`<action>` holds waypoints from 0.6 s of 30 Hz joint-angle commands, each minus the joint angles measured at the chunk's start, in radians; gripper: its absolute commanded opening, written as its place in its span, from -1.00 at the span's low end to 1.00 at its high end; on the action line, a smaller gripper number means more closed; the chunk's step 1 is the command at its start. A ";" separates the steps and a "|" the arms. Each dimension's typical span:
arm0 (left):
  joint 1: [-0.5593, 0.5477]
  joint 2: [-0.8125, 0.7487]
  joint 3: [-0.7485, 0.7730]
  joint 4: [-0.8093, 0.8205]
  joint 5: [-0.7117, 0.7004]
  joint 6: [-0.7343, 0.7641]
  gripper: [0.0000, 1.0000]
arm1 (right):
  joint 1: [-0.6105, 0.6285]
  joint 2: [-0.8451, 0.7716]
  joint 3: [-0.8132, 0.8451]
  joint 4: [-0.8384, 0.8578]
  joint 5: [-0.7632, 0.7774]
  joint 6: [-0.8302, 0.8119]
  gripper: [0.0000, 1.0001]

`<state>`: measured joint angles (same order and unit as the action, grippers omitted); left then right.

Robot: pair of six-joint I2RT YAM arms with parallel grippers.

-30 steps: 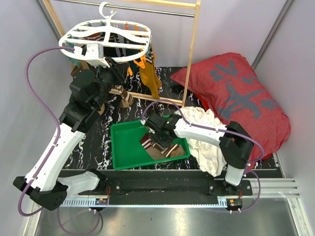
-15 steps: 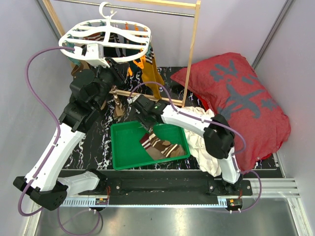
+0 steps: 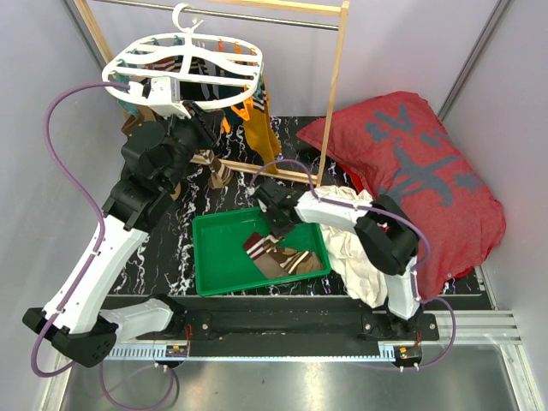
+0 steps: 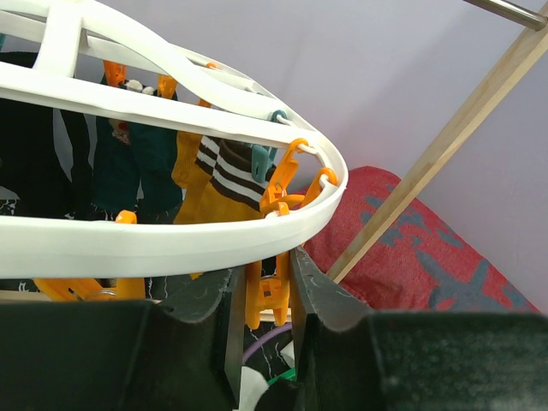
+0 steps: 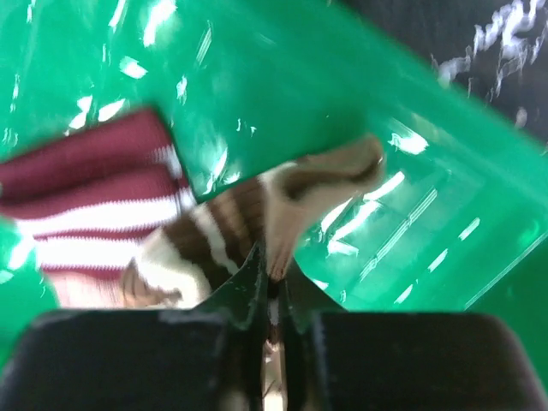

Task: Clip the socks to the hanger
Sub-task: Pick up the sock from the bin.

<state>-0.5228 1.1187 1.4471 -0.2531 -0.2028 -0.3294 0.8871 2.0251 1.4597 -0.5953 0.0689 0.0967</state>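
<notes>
The white hanger [image 3: 184, 64] hangs from the metal rod at the back left, with several socks [image 3: 257, 128] clipped under it. My left gripper [image 3: 164, 92] is at its near rim. In the left wrist view the left gripper [image 4: 267, 287] is shut on an orange clip [image 4: 272, 295] just under the hanger's rim [image 4: 171, 240]. A brown-striped yellow sock [image 4: 224, 171] hangs behind. My right gripper [image 3: 276, 224] reaches into the green tray [image 3: 214, 265]. In the right wrist view the right gripper [image 5: 272, 270] is shut on a brown and cream striped sock [image 5: 244, 214], beside a maroon striped sock [image 5: 94, 197].
A wooden rack [image 3: 334, 94] with a metal rod carries the hanger. A big red cushion [image 3: 411, 163] fills the right side, and a white cloth [image 3: 355, 235] lies against the tray's right wall. Grey walls close in left and right.
My right gripper has swung across the tray's far side and closed on the striped sock. The left arm and the hanger have not moved.
</notes>
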 commanded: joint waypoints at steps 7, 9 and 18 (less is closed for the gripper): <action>0.000 -0.026 -0.007 0.023 -0.014 0.000 -0.80 | -0.007 -0.348 -0.212 0.262 -0.126 0.046 -1.00; 0.000 -0.026 -0.007 0.025 -0.010 -0.003 -0.80 | -0.011 -0.379 -0.229 0.308 -0.150 0.020 -1.00; 0.000 -0.043 -0.005 0.028 -0.006 -0.011 -0.82 | -0.013 -0.514 -0.288 0.517 -0.311 0.005 -1.00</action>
<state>-0.5228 1.1057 1.4441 -0.2539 -0.2024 -0.3378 0.8753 1.5867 1.2072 -0.2356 -0.1856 0.1123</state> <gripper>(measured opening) 0.252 0.014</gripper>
